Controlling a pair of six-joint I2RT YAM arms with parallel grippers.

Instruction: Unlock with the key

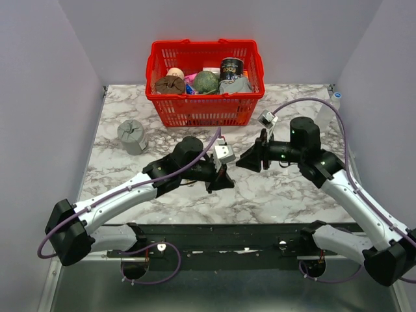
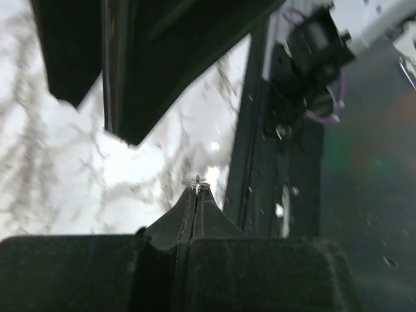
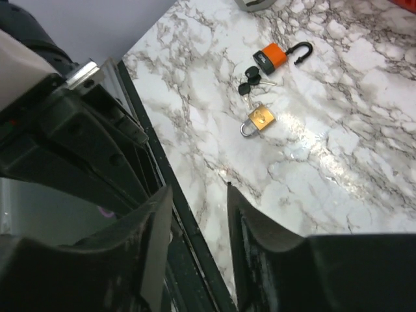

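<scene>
Two padlocks are seen on the marble table (image 3: pixel 338 162) in the right wrist view. One is an orange padlock (image 3: pixel 272 56) with its black shackle swung open. The other is a brass padlock (image 3: pixel 259 119) with its shackle seated.

Other keys are found just beside the orange padlock, between it and the brass padlock. They lie in a small bunch in which two black heads can be made out.

The right fingers (image 3: pixel 260 240) are held wide apart with nothing between them, well apart from the orange padlock.

The left fingers (image 2: pixel 214 221) are pressed fully together. A tiny glint of metal is seen at their tips: the key.
</scene>
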